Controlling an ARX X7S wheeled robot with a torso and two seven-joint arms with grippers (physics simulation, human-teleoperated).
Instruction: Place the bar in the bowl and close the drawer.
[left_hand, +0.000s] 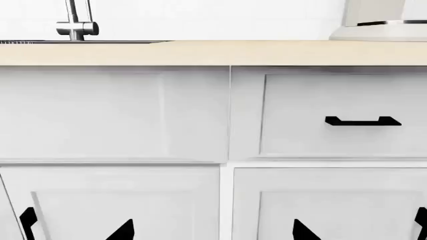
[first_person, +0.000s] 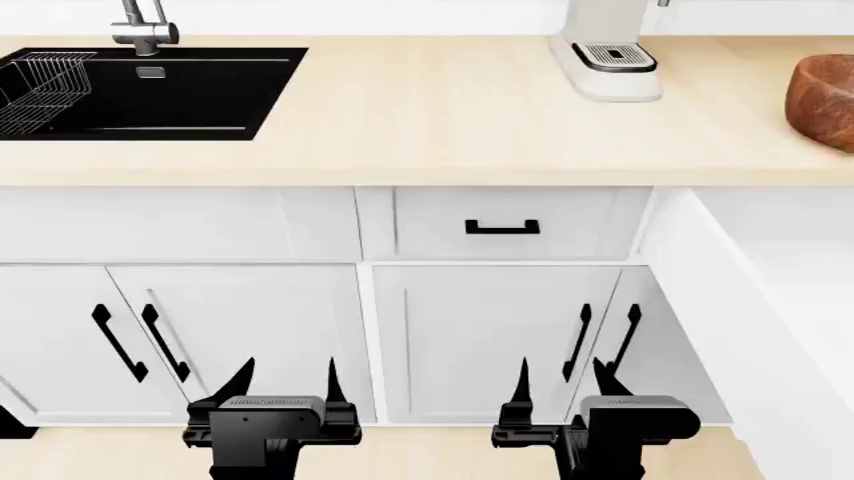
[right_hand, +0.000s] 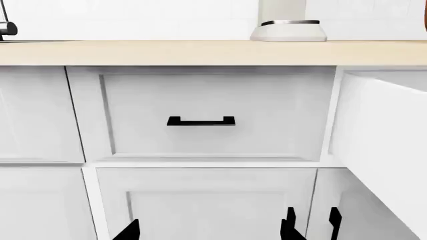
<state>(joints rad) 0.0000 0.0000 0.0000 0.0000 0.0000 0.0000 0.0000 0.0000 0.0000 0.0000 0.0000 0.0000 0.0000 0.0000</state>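
Note:
The dark reddish-brown wooden bowl (first_person: 825, 98) stands on the beige counter at the far right, partly cut off by the frame edge. Below it the large white drawer (first_person: 747, 330) is pulled out, and its side wall (right_hand: 390, 150) fills the right of the right wrist view. The bar is out of view. My left gripper (first_person: 286, 388) and right gripper (first_person: 561, 388) hang low in front of the cabinet doors, both open and empty. In the wrist views the left gripper (left_hand: 213, 232) and the right gripper (right_hand: 210, 231) show only their black tips, spread wide apart.
A black sink (first_person: 160, 90) with a wire rack and a faucet (left_hand: 77, 22) is at the left. A white coffee machine (first_person: 607, 55) stands at the counter's back. A small shut drawer with a black handle (first_person: 503, 227) sits between the arms, above the cabinet doors.

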